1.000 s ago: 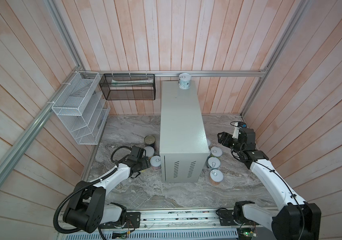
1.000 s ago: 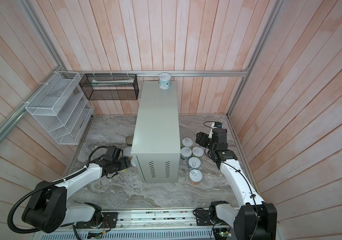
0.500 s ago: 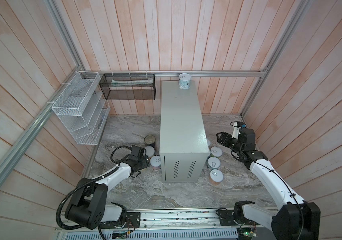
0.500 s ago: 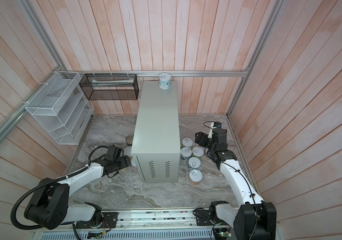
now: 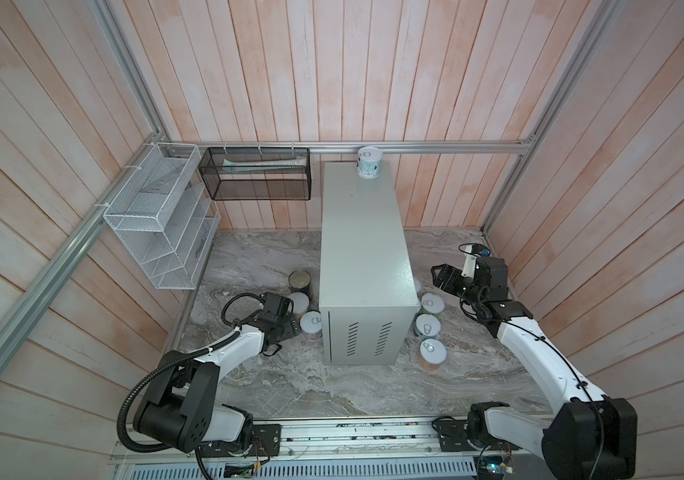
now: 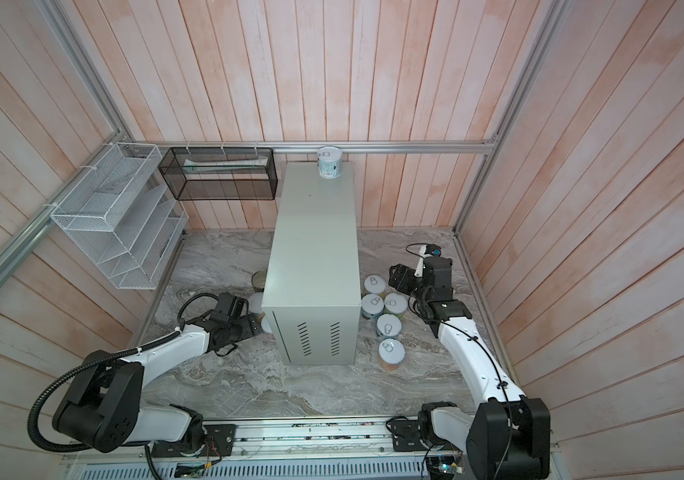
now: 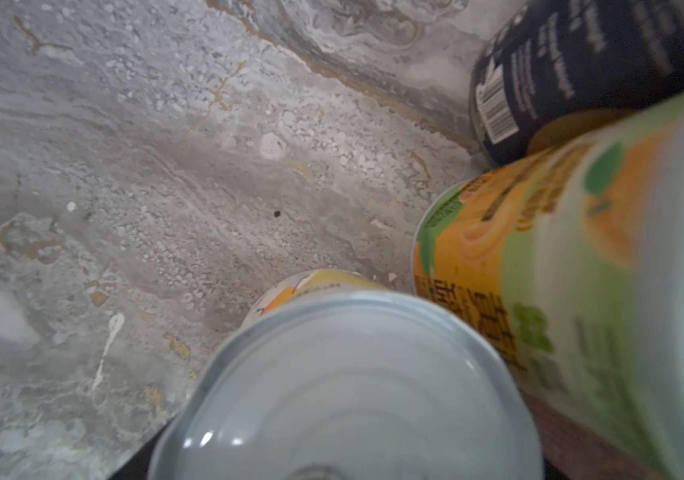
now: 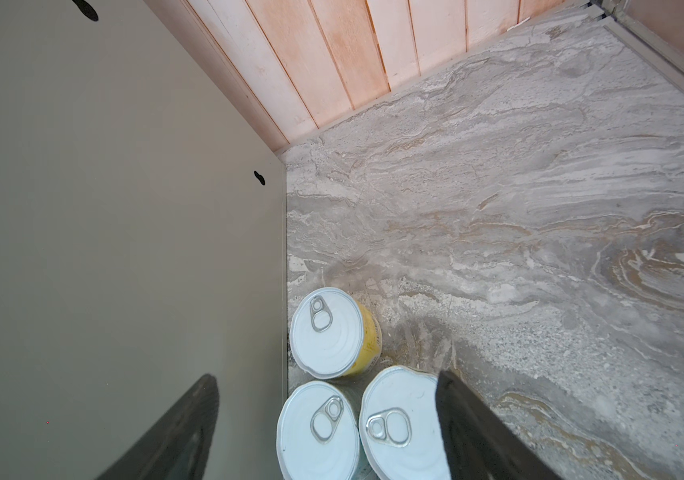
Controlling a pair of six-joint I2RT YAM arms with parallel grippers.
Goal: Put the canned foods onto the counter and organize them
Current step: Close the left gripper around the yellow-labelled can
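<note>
Grey-green sheet metal forms the worktop (image 5: 363,249), and just one pale-blue tin (image 5: 369,163) stands on it, at the end farthest from both my hands. I judge that spot suits a row filling back toward me. My left hand (image 5: 290,329) sits low over the marble surface (image 5: 290,386), and a yellow-labelled tin (image 7: 352,395) fills its wrist view directly beneath it, upright with the lid up. Whether the fingers are apart or clamped on it I cannot tell. Just beyond that tin stand a green-and-orange tin (image 7: 560,270) and the taller dark-blue tin (image 7: 581,62), which with a pinkish one beside the worktop makes four on that side. My right hand (image 8: 323,376) hangs with its fingers apart and nothing between them, above a cluster of tins (image 6: 388,325) that hugs the worktop's side. To me that reads as lining up to drop over one lid. A top view shows five tins in that cluster. That gives ten tins in all, nine small and one tall, with nine yet to go up.
</note>
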